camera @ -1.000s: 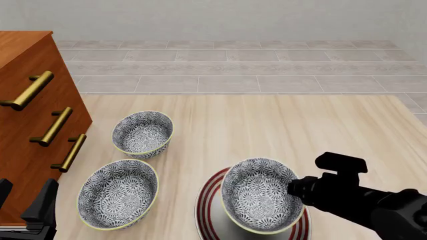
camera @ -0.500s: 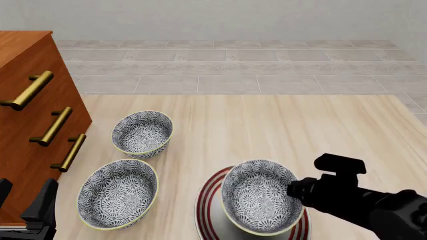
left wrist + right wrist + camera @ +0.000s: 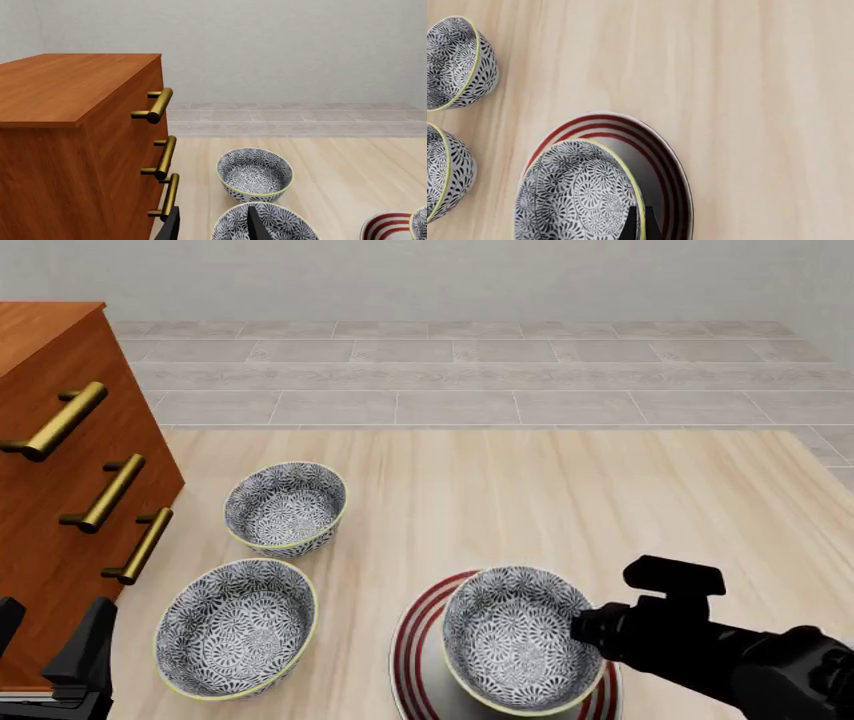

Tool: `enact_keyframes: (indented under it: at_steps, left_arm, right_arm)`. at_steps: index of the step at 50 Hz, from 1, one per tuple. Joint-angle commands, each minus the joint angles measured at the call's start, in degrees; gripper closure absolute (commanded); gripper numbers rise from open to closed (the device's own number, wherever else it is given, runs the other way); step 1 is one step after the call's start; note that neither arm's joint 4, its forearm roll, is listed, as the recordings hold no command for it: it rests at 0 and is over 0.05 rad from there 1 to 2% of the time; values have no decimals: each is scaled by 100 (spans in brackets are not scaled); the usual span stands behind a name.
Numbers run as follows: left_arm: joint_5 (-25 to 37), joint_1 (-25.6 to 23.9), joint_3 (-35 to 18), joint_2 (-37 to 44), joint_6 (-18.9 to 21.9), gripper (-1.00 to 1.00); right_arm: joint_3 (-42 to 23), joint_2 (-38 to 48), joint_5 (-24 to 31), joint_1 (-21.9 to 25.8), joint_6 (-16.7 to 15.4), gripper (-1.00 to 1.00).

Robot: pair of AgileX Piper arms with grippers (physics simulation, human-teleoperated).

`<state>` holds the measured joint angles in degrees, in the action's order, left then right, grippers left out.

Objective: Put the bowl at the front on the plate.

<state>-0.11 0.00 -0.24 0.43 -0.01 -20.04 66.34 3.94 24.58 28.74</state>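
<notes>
The blue-and-white floral bowl (image 3: pixel 518 642) with a pale yellow rim is over the white, red-ringed plate (image 3: pixel 416 638) near the table's front edge. It is low and slightly tilted, and I cannot tell whether it touches the plate. My right gripper (image 3: pixel 587 626) is shut on the bowl's right rim. In the right wrist view the thin fingers (image 3: pixel 630 225) pinch the rim of the bowl (image 3: pixel 574 195) above the plate (image 3: pixel 662 150). My left gripper (image 3: pixel 212 226) stands open and empty at the front left, beside the dresser.
Two alike bowls sit left of the plate, one nearer (image 3: pixel 236 626) and one farther back (image 3: pixel 284 507). A wooden dresser (image 3: pixel 60 490) with brass handles stands along the table's left side. Bare tabletop (image 3: pixel 601 500) stretches behind and to the right.
The right gripper has sunk a little with the bowl, bringing it lower over the plate. The left arm and the other two bowls have not moved.
</notes>
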Motion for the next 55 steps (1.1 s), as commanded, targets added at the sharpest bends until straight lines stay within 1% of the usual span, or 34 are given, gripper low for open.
enact_keyframes:
  at_steps: [1, 9, 19, 20, 38, 55]
  left_arm:
    - [0, 0, 0, 0, 1, -100]
    - [0, 0, 0, 1, 1, -100]
    - [0, -1, 0, 0, 0, -100]
    - [0, 0, 0, 0, -1, -100]
    - [0, 1, 0, 0, 0, -100]
    - [0, 0, 0, 0, -1, -100]
  right_arm:
    - [33, 42, -66, 8, -11, 100]
    - [-12, -21, 20, -8, -34, 100]
    - [1, -99, 25, 124, 89, 100]
    - [4, -104, 31, 140, 77, -100]
    - [-18, -181, 98, 116, 51, -100]
    - [-303, -375, 439, -25, -106, -100]
